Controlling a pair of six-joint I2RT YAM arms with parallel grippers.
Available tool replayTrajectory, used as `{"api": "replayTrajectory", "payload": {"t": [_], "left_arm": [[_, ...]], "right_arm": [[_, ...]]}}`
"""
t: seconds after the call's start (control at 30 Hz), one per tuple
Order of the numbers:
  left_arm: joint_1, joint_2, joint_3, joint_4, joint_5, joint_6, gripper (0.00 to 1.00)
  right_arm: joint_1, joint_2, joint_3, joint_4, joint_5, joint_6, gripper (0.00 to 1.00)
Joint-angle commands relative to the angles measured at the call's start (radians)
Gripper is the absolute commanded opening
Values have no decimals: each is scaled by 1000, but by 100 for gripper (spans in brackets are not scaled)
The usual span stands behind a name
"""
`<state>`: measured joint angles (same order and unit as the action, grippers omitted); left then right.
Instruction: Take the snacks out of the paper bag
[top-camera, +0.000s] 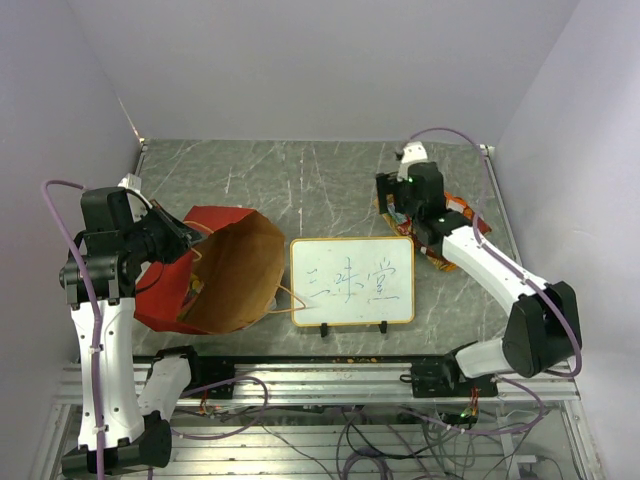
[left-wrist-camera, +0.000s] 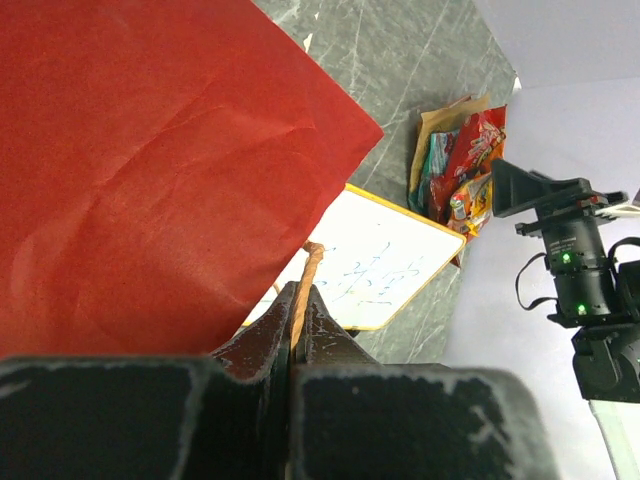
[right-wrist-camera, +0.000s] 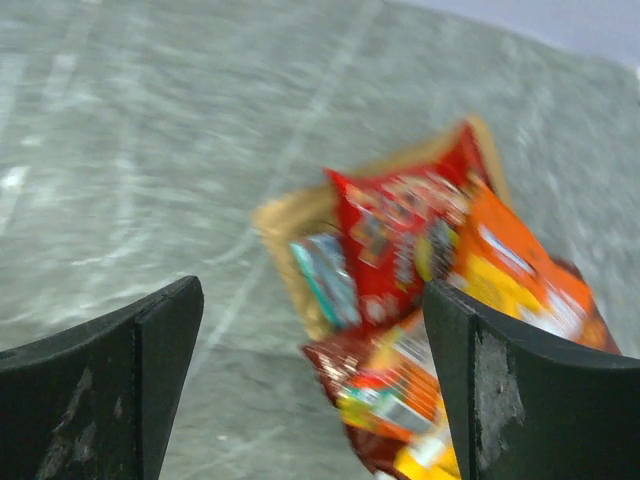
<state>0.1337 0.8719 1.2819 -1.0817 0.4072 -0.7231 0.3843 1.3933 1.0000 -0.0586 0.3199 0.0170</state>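
- My left gripper (left-wrist-camera: 303, 298) is clenched on the thin cord handle (left-wrist-camera: 311, 262) of the paper bag (top-camera: 235, 275), with the cord pinched between the closed fingers.
- The bag lies on its side on the grey table (top-camera: 300, 180), just to the left of the whiteboard (top-camera: 352, 282). Its brown mouth gapes toward the near edge of the board.
- My right gripper (right-wrist-camera: 312, 295) is released, its fingers spread wide and holding nothing.
- It hangs over the snacks (right-wrist-camera: 420, 290), a heap of red, orange and teal packets just past the whiteboard's far right corner.
- The wrist picture of the heap is blurred, so I cannot count the packets.
- I judge this to be the pick-up step: the packets lie on the table outside the bag and my right hand is free.
- A speck of colour shows inside the bag on the side away from the whiteboard. It may be another packet, but it is too small to tell.
- The next move calls for my left grip to hold the mouth open while my right arm picks up a packet, crosses over the whiteboard and reaches into the bag.
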Motion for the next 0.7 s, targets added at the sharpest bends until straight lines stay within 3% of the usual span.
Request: {"api": "replayTrajectory", "payload": {"t": [0.0, 0.17, 0.33, 0.47, 0.57, 0.67], "left_arm": [[-6, 2, 18, 24, 19, 8, 7], [-6, 15, 26, 23, 17, 16, 7], [-6, 33, 44, 14, 8, 27, 7], [-6, 42, 54, 12, -3, 33, 7], [-6, 42, 54, 12, -2, 34, 7], [-6, 42, 48, 14, 2, 34, 7]], "right_arm": [[114, 37, 68, 89, -275, -165, 92], [253, 118, 111, 214, -631, -254, 92], [366, 210, 191, 252, -779, -289, 93], [409, 251, 189, 349, -819, -246, 94], [438, 303, 227, 353, -734, -229, 93], [453, 379, 308, 305, -662, -222, 86]]}}
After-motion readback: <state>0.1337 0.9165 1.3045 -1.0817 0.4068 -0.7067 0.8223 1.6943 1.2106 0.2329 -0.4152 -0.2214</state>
